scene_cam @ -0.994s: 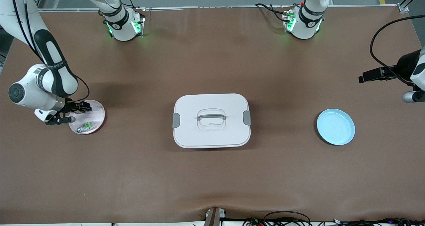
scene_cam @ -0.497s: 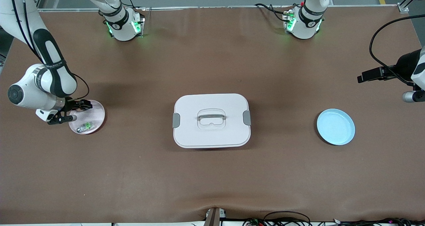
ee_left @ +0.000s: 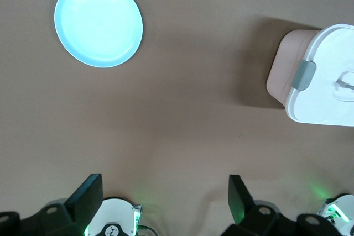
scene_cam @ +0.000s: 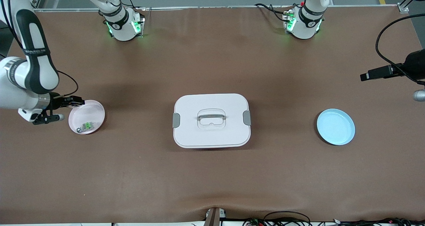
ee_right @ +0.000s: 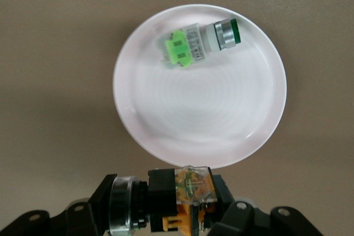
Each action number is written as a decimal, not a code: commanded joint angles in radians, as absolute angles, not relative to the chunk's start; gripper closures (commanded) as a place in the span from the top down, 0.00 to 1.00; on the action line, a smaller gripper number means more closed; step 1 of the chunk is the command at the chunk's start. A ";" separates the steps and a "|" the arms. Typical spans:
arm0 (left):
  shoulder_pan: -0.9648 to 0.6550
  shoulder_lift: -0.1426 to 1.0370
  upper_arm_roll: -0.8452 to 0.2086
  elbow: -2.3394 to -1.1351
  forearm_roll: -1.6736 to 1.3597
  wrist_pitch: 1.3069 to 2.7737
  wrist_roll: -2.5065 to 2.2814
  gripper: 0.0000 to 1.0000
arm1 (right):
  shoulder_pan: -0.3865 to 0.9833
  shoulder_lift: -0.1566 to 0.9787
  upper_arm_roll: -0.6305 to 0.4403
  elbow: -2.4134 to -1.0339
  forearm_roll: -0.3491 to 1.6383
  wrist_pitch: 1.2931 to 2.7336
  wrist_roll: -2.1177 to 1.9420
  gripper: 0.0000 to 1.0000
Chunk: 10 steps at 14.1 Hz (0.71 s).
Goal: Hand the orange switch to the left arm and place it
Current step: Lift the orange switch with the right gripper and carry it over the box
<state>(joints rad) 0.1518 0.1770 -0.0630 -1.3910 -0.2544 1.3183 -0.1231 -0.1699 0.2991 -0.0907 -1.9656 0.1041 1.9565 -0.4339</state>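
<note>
**Orange switch lifted clear of pink plate**

While the left claw (ee_left: 160,203) waited with fingers spread apart above the table (scene_cam: 212,172), the right claw (ee_right: 182,203) gripped the orange switch (ee_right: 185,200) over the pink plate's (scene_cam: 94,111) 11 o'clock rim. The green switch (scene_cam: 85,127) lay at 6 o'clock in that plate. The box (scene_cam: 211,120) sat mid-table; the blue plate (scene_cam: 335,126) lay at its 3 o'clock.

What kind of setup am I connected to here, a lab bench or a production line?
Most likely a lab test bench: two arms bolted to a brown-covered table, loose cables along its edge, and staged props, the box between a pink plate and a blue plate.
</note>
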 commanded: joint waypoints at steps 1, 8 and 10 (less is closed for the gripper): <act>0.147 0.178 -0.061 -1.384 -0.275 1.301 -0.129 1.00 | -0.140 0.273 -0.092 -1.870 0.115 1.811 -0.348 0.31; 0.141 0.175 -0.064 -1.397 -0.276 1.293 -0.133 1.00 | 0.004 0.124 -0.091 -1.842 0.117 1.626 -0.020 0.29; 0.140 0.175 -0.067 -1.397 -0.276 1.293 -0.137 1.00 | 0.050 0.097 -0.089 -1.841 0.118 1.594 0.073 0.29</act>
<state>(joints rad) 0.1439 0.1782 -0.0674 -1.3987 -0.2591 1.3056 -0.1245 0.0125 0.1369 -0.0830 -1.8289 0.1060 1.6196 -0.0076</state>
